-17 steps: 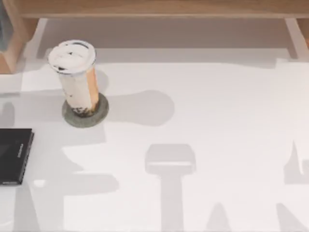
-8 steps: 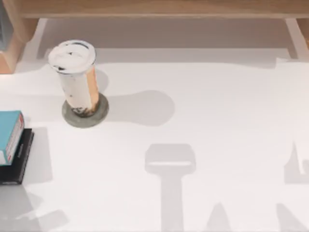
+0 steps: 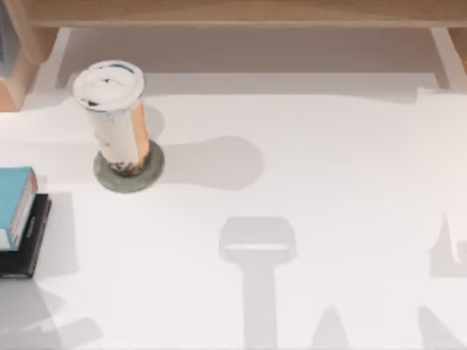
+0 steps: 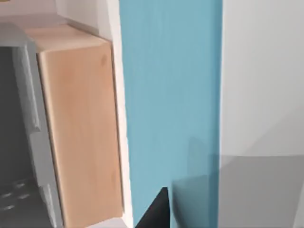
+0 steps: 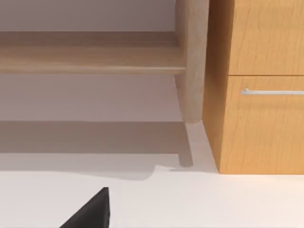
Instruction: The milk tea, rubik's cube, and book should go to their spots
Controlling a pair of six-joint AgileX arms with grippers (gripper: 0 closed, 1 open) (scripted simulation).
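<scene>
The milk tea (image 3: pixel 117 117) stands upright on the round grey coaster (image 3: pixel 128 175) at the back left of the table. At the table's left edge the teal book (image 3: pixel 14 205) is held by my left gripper just above the flat black slab (image 3: pixel 28 244), white page edges facing right. The book's cover (image 4: pixel 171 104) is close up in the left wrist view, with a dark part of my left gripper (image 4: pixel 154 216) just over it. A dark part of my right gripper (image 5: pixel 92 211) hangs above the white table near the back right. The rubik's cube is out of view.
A wooden shelf (image 3: pixel 233 13) runs along the back edge, with a wooden post (image 5: pixel 192 61) and a drawer cabinet (image 5: pixel 261 85) at the back right. Another wooden cabinet (image 4: pixel 80 128) stands beside the book at the far left.
A second ago the black slab was bare; the book is now held over it. The arm's shadow at the left has shrunk towards the front corner. The milk tea has not moved.
</scene>
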